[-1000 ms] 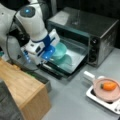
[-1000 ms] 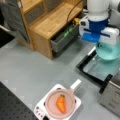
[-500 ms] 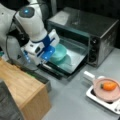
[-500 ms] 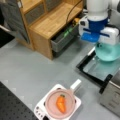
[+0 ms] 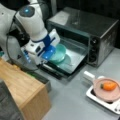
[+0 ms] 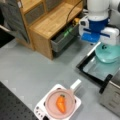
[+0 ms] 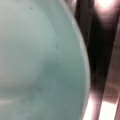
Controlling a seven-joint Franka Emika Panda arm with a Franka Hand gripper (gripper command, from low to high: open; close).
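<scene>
Wrist view: the teal bowl (image 7: 37, 62) fills nearly the whole frame, its rim curving down the right side, dark oven bars beyond. The fingers do not show here.

Front views — the gripper (image 5: 50, 53) sits at centre-left of the frame, right at the near edge of the bowl (image 5: 58, 53), which rests over the lowered glass door (image 5: 72, 61) of the toaster oven (image 5: 95, 32). In a front view the gripper (image 6: 103, 45) is upper right, directly above the bowl (image 6: 108, 53). The fingers are parted around the rim, not closed on it.

Judged step: the bowl is being handled at the oven mouth, on or just over the door. The next move is to lift the opened gripper away, leaving the bowl on the door — a slip would send it off the glass.

Surroundings: grey tabletop (image 6: 37, 67). A pink pan with a carrot (image 6: 61, 103) stands on a small white cooker (image 6: 41, 112), lower centre. Wooden cabinet (image 6: 47, 22) at upper left, with a grey bin (image 6: 62, 40) beneath it.
</scene>
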